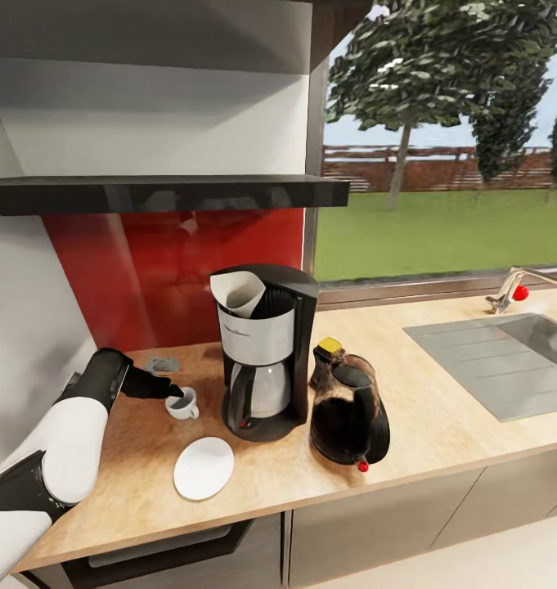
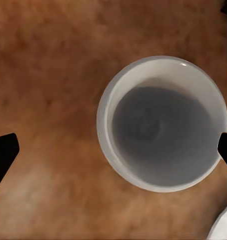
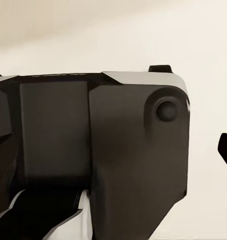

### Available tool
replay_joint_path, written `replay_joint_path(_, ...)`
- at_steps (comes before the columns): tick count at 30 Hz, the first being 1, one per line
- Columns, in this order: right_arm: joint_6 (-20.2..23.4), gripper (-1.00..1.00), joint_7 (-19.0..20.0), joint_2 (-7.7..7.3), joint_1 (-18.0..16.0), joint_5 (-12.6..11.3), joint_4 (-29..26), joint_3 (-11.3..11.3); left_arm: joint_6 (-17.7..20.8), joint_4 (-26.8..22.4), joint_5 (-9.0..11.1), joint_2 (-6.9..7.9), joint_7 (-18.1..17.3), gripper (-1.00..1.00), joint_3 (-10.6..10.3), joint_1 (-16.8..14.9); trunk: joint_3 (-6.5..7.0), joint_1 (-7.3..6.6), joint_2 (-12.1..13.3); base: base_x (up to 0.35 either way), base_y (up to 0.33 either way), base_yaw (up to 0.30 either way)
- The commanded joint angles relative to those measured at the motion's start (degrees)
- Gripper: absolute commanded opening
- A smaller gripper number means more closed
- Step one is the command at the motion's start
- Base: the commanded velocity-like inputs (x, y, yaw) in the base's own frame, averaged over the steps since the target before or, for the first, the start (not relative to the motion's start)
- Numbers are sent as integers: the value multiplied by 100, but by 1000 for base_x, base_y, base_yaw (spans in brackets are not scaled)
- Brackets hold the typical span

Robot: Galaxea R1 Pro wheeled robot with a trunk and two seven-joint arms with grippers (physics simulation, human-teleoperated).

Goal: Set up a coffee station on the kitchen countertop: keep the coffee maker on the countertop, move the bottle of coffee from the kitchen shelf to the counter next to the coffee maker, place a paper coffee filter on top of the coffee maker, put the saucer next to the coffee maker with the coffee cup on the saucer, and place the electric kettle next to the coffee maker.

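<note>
Probably a home kitchen: countertop [image 1: 442, 425], sink [image 1: 507, 360], coffee maker [image 1: 266, 352].

Open bench [image 1: 442, 425] is left between kettle [image 1: 349, 419] and sink [image 1: 507, 360]. The way rightward from the cup [image 1: 182, 403] is blocked by the coffee maker [image 1: 266, 352]; the saucer [image 1: 204, 467] lies near, with bare bench around it.

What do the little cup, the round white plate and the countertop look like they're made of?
The cup looks like glazed white ceramic: smooth, thick rim with a small glint. The saucer seems the same, a flat matte-white disc. The countertop looks like light wood or wood-pattern laminate, with mottled grain; being a render, it's hard to tell which.
</note>
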Motion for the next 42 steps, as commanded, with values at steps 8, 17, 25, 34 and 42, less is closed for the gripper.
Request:
replay_joint_path(8,-7,100,-20,1,-4,-53,0,49,-3,2,-52,-4,-49,100,37,25,-13,4,-13,17,0,0)
replay_joint_path(17,-7,100,-20,6,-4,-53,0,49,-4,3,-49,-5,-49,100,37,27,-13,4,-13,38,0,0)
replay_joint_path(25,-7,100,-20,2,-4,-48,12,49,-4,-67,-38,1,-49,100,48,242,-13,4,-13,3,0,0)
replay_joint_path(34,-7,100,-20,1,-4,-44,17,49,-11,-94,93,4,-49,100,48,253,-13,4,-13,1,0,0)
replay_joint_path(42,-7,100,-20,1,-4,-44,12,49,-11,-94,98,4,-49,100,46,255,-13,4,-13,82,0,0)
